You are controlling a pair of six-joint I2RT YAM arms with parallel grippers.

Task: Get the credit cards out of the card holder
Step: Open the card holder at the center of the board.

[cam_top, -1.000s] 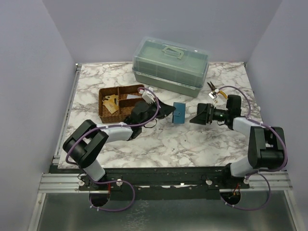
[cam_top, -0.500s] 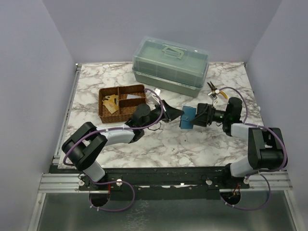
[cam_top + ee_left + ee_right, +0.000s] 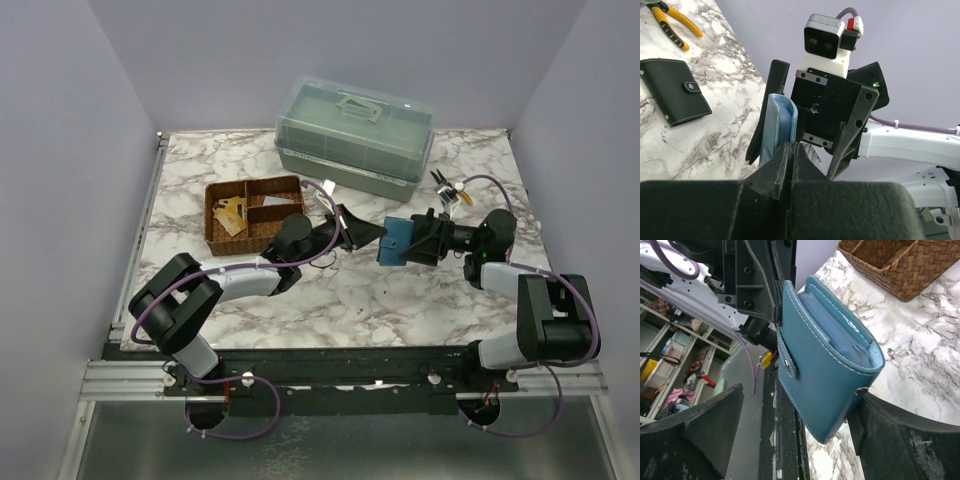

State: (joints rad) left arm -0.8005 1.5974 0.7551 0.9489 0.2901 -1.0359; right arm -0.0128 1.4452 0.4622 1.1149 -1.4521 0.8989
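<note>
Right wrist view: we are finding the card holder (image 3: pixel 825 385) lying directly between the right gripper's (image 3: pixel 797 392) parted jaws, clear of the worktop (image 3: pixel 920 340); opposite, the left gripper (image 3: pixel 790 152) is clamping its far edge.

The card holder (image 3: pixel 820 390) is teal-blue, the table (image 3: pixel 350 300) white-grey marbled.

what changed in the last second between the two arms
The left end effector, shut on the card holder, carried it to the right, away from the basket. The right end effector rose, and its open jaws now stand on either side of the holder. The basket, green case and pliers stayed put.
</note>
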